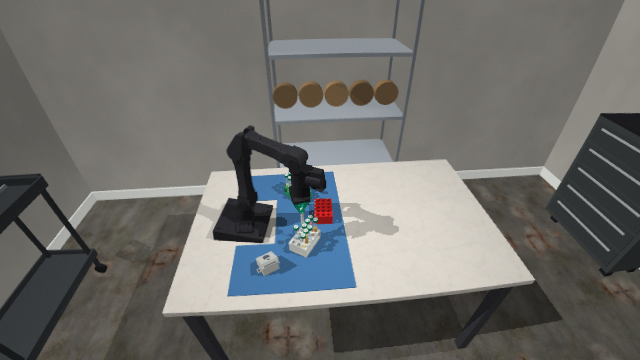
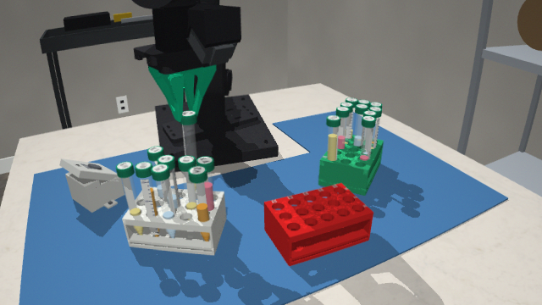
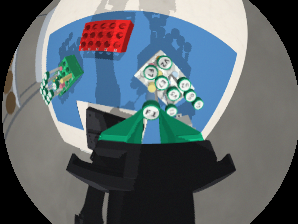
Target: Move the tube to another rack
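My gripper [image 2: 186, 107] [image 1: 301, 204] [image 3: 151, 112] with green fingers is shut on a clear 15 mL tube [image 2: 189, 131] [image 1: 303, 215] by its green cap [image 3: 152, 111]. The tube hangs upright over the back part of the white rack RB [image 2: 218, 222] [image 1: 300, 249] [image 3: 148, 70]. Its lower end is below the caps of the several tubes standing in that rack; I cannot tell which well lies under it. The green rack RA [image 2: 345, 174] [image 3: 65, 70] stands to the right in the exterior view and holds several tubes.
The empty red rack QR [image 2: 275, 230] [image 1: 324, 218] [image 3: 105, 35] stands between the two other racks. The grey DONE button box [image 2: 91, 188] [image 1: 267, 263] sits left of the white rack in the exterior view. All stand on the blue mat [image 2: 381, 203] [image 1: 300, 275].
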`<action>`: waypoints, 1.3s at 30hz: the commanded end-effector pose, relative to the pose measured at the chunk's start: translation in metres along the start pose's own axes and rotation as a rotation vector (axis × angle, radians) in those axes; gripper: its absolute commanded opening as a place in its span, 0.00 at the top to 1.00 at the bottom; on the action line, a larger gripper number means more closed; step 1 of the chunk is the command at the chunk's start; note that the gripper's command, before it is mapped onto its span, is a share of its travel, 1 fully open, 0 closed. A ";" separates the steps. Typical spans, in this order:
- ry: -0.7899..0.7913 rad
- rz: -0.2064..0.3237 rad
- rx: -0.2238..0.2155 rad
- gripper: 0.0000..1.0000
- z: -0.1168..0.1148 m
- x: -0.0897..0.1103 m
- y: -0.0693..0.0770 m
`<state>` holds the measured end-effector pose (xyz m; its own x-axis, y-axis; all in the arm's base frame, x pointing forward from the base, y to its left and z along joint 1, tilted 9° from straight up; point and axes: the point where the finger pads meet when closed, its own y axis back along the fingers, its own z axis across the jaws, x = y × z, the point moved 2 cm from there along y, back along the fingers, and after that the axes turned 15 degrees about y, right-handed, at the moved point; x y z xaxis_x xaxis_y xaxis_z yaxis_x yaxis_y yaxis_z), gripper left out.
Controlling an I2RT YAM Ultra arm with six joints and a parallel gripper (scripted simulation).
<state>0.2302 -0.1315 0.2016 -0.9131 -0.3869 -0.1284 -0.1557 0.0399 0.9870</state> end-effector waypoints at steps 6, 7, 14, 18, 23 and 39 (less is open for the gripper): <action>0.000 -0.008 0.007 1.00 0.000 0.000 0.011; 0.000 -0.008 0.007 1.00 0.000 0.000 0.012; 0.000 -0.008 0.007 1.00 0.006 0.004 0.015; 0.000 -0.008 0.007 1.00 0.012 0.007 0.016; 0.000 -0.008 0.007 1.00 0.016 0.010 0.016; 0.000 -0.007 0.007 1.00 0.036 0.020 0.017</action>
<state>0.1956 -0.1058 0.2092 -0.9118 -0.3910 -0.1255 -0.1517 0.0368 0.9877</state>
